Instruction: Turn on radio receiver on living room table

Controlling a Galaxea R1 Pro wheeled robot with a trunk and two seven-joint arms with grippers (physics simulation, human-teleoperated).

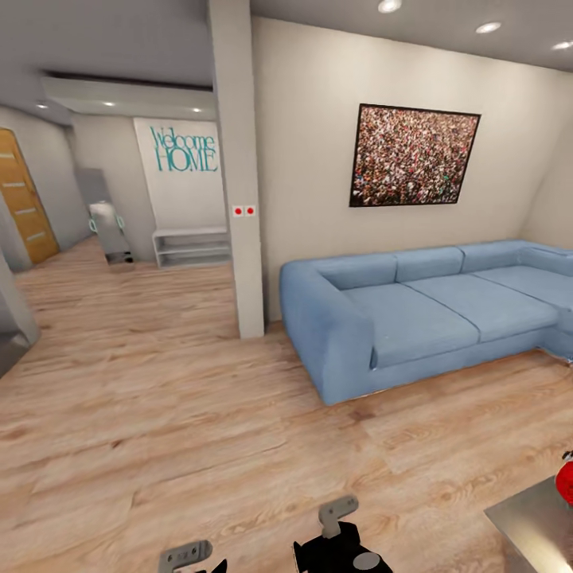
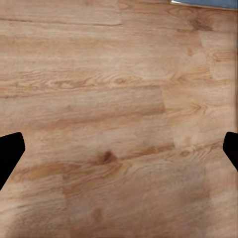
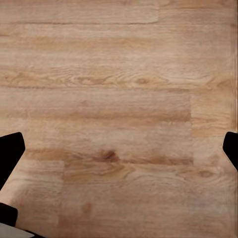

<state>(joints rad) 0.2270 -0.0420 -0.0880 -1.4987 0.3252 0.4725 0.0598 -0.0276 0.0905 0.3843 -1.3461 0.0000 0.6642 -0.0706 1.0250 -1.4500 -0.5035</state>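
From the head camera we look across the living room, its wood plank floor running toward a blue L-shaped sofa set against the far wall under a crowd picture. A grey pillar carrying two small red switches stands left of the sofa, and beyond it a hallway shows teal "Welcome HOME" lettering, a low white shelf and a wooden door. At the lower right corner we see a corner of the table, glossy and grey, and at the very right edge, just above that corner, a sliver of the radio receiver in red; whether it rests on the top we cannot tell from this cut. Both arms are tucked low at the bottom edge: the left gripper shows as a grey bracket, and the right gripper as a grey piece rising from a black wrist, both well apart from the table.

In the left wrist camera we face the plank floor, with the dark fingertips of the left gripper at opposite edges, spread wide with nothing between them. A strip of blue sofa shows at one edge.

In the right wrist camera we see floor again, the right gripper's fingertips likewise far apart and empty.
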